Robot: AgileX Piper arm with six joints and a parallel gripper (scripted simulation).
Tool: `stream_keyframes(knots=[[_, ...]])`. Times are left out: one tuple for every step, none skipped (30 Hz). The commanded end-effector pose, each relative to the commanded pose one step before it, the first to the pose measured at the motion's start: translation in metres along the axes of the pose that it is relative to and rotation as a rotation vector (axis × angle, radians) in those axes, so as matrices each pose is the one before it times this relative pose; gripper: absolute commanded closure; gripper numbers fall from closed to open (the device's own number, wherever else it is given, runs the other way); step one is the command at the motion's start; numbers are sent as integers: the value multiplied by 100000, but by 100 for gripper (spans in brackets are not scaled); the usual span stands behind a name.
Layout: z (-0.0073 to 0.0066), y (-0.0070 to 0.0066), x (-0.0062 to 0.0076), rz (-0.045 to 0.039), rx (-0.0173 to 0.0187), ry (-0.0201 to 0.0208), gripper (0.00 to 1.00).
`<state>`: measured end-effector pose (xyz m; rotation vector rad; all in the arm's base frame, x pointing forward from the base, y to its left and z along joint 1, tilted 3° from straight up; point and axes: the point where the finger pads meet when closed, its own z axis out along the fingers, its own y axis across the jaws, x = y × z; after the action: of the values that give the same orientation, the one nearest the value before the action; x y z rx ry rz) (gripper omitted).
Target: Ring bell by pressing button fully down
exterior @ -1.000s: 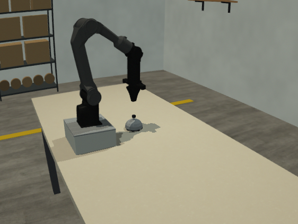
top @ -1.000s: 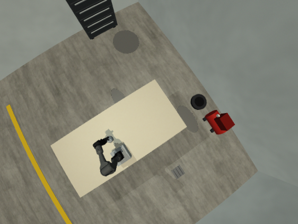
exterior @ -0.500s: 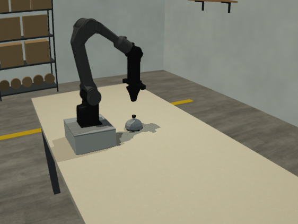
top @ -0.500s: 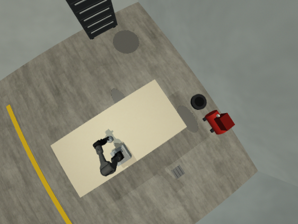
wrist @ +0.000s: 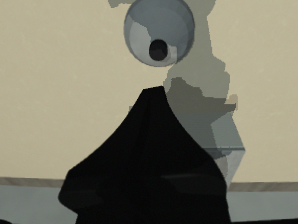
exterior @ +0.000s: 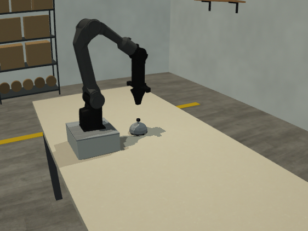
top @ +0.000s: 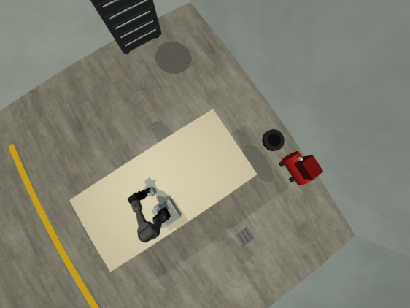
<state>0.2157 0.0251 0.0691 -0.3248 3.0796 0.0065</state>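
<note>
A grey dome bell (exterior: 138,128) with a small black button (exterior: 138,119) on top stands upright on the beige table, right of the arm's base. My gripper (exterior: 137,102) points straight down, fingers shut together with nothing between them, and hangs a short way above the button without touching it. In the wrist view the bell (wrist: 159,32) sits at the top with the button (wrist: 158,49) showing dark, and the shut fingertips (wrist: 151,92) lie just below it. From above, the bell (top: 151,190) is half hidden by the arm.
The arm's grey base block (exterior: 92,139) stands close to the left of the bell. Shelves with boxes (exterior: 26,46) stand far behind, off the table. A red cart (top: 302,168) and a black tyre (top: 273,139) are on the floor.
</note>
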Motion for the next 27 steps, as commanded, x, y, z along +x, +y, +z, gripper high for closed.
stream_keyframes(knots=[[-2, -24, 27, 42, 79, 108, 100], [0, 0, 0, 0, 0, 0, 100], [0, 0, 0, 0, 0, 0, 100], [0, 0, 0, 0, 0, 0, 100], [0, 0, 0, 0, 0, 0, 100], [0, 0, 0, 0, 0, 0, 100], [1, 0, 0, 0, 0, 1, 100], [4, 0, 1, 1, 0, 4, 100], [10, 0, 2, 4, 1, 10, 100], [19, 0, 4, 7, 1, 19, 100], [30, 0, 6, 10, 2, 30, 100], [38, 0, 5, 12, 4, 27, 100], [40, 0, 0, 14, 9, 4, 100], [45, 0, 2, 17, 10, 11, 100], [0, 0, 0, 0, 0, 0, 100], [0, 0, 0, 0, 0, 0, 100], [20, -1, -21, 11, 18, -96, 100], [105, 3, 40, 38, -2, 182, 100], [89, 2, 17, 35, 7, 93, 100], [71, 0, -1, 32, 19, -36, 100], [85, 1, 0, 37, 20, -21, 100], [112, 1, 4, -5, -5, 55, 100], [110, 0, 0, -18, -6, -1, 100], [120, -1, 0, -3, -1, 0, 100], [130, -1, 1, -1, -1, 0, 100], [139, -1, 0, -1, -1, 0, 100], [148, -1, 0, -1, -1, 0, 100]])
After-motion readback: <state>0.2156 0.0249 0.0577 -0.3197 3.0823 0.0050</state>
